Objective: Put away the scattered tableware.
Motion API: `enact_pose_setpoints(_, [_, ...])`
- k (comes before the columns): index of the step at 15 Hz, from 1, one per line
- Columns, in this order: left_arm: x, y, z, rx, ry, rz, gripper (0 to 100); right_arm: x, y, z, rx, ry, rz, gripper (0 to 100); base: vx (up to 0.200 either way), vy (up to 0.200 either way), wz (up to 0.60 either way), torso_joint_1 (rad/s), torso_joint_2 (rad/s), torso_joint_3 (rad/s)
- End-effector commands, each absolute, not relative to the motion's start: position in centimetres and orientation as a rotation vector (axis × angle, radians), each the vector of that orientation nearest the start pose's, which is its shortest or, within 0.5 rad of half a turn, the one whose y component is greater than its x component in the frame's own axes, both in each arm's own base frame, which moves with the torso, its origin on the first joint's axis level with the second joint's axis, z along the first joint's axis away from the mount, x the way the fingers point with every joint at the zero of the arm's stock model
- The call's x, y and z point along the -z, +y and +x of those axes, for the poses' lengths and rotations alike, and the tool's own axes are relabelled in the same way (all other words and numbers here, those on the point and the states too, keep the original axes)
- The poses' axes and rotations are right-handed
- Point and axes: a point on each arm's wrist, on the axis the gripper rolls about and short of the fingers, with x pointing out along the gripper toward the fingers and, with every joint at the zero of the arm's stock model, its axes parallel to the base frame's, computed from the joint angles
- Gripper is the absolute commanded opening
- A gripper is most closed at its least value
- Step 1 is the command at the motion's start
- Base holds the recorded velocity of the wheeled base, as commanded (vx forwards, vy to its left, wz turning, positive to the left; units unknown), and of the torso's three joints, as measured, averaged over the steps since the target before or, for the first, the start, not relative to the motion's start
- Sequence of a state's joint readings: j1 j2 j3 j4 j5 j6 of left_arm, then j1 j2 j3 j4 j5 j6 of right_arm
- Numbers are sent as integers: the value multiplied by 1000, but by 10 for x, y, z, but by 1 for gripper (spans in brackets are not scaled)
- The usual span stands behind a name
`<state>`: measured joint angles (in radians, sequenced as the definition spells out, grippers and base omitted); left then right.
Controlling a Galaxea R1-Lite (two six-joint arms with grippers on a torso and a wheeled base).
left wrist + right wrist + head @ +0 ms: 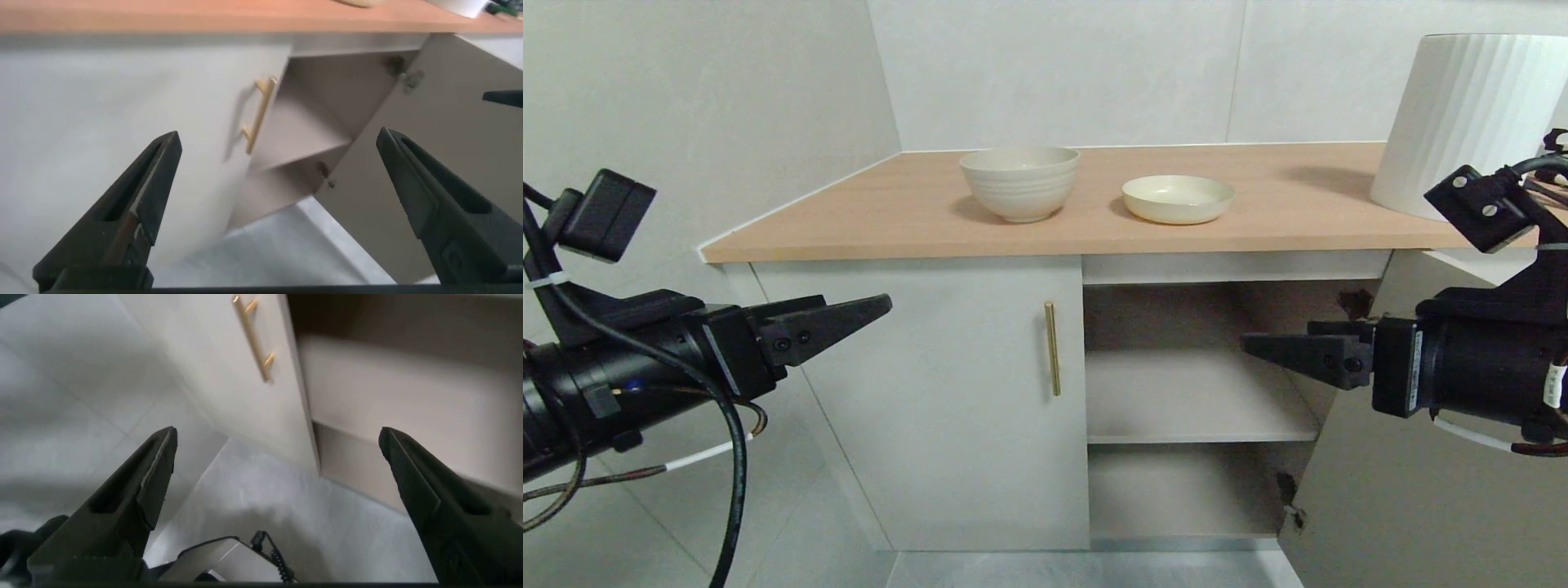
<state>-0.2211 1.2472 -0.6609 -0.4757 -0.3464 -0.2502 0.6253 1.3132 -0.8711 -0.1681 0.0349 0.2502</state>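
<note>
A ribbed cream bowl (1019,184) and a shallow cream dish (1178,198) stand side by side on the wooden countertop (890,216). Below it, the cabinet's right half stands open, showing a bare middle shelf (1192,400) and a lower compartment. My left gripper (880,307) (278,163) hovers open in front of the closed left door, well below the bowl. My right gripper (1248,343) (278,449) is open too, level with the open shelf, and holds nothing.
The closed left door carries a brass handle (1052,349) (255,114) (255,339). The right door (1388,465) (466,139) swings out towards my right arm. A tall white ribbed vessel (1474,122) stands at the counter's right end. Walls close off the back and left.
</note>
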Motion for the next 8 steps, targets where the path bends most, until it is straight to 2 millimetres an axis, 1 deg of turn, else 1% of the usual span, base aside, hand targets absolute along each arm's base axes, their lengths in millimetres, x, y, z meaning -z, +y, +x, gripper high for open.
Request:
enact_pose_setpoints(1, [-239,-50,187,550,186,-252,100,-258,122,168,-626,334,160,100,0,0,0,0,0,0])
enact_pose_setpoints(8, [-240,-49,185,551,176,-251,100,-257,123,167,-633,339,155,100,0,0,0,0,0,0])
